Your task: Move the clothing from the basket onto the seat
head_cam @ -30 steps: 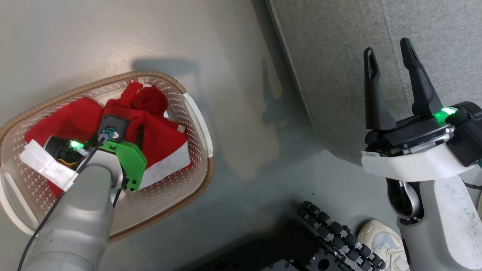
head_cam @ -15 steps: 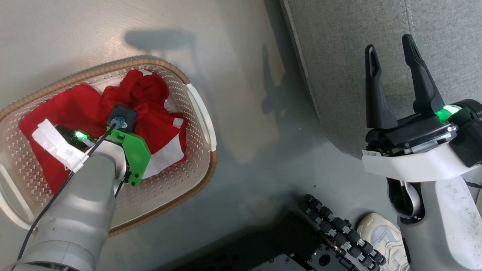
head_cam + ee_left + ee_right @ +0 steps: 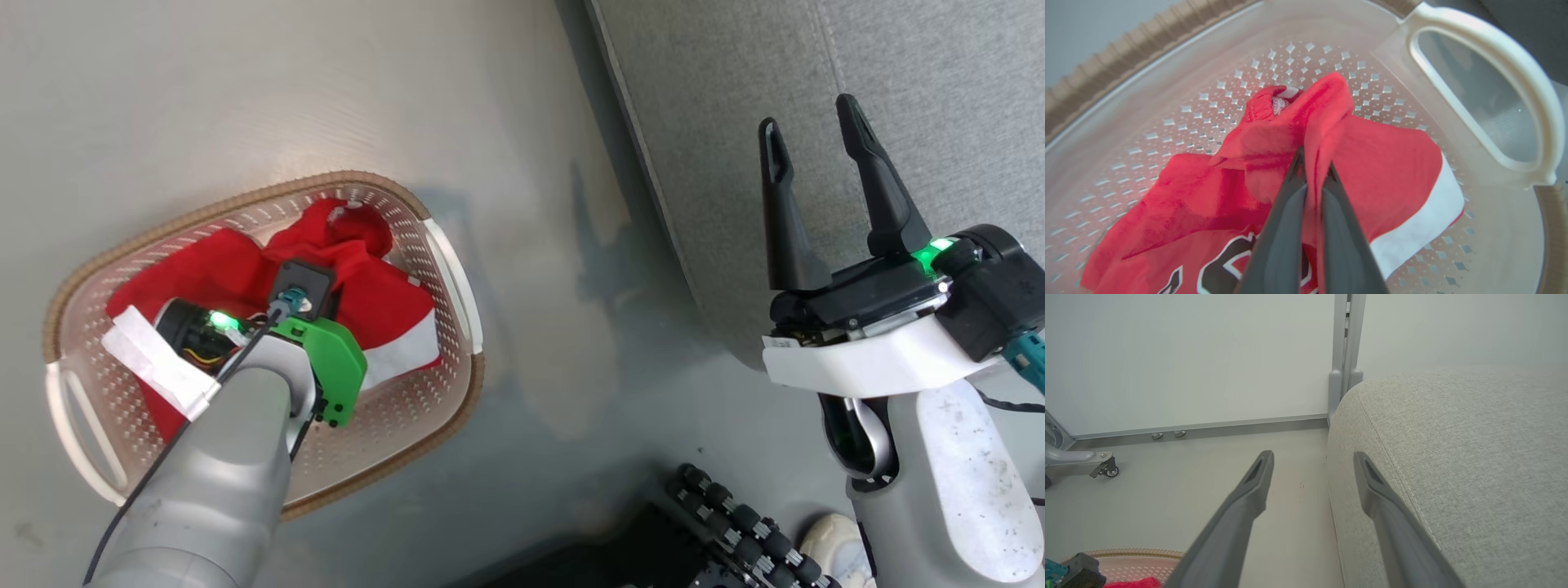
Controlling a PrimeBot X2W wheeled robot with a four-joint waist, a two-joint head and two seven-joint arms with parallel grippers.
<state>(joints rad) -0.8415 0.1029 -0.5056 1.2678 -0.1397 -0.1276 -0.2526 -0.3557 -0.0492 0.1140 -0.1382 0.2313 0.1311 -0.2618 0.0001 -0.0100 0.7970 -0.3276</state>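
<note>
fabric of red sports clothing (image 3: 1392,163) is pinched in the left hand (image 3: 1314,163) for lifting; right hand (image 3: 807,118), upper right, stands open.

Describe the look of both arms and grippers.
The left gripper and right gripper each have two long, dark, tapering fingers. The left forearm is smooth grey, with a bright green plate, white tape and a black cable. The right wrist shell is white, with a green light.
</note>
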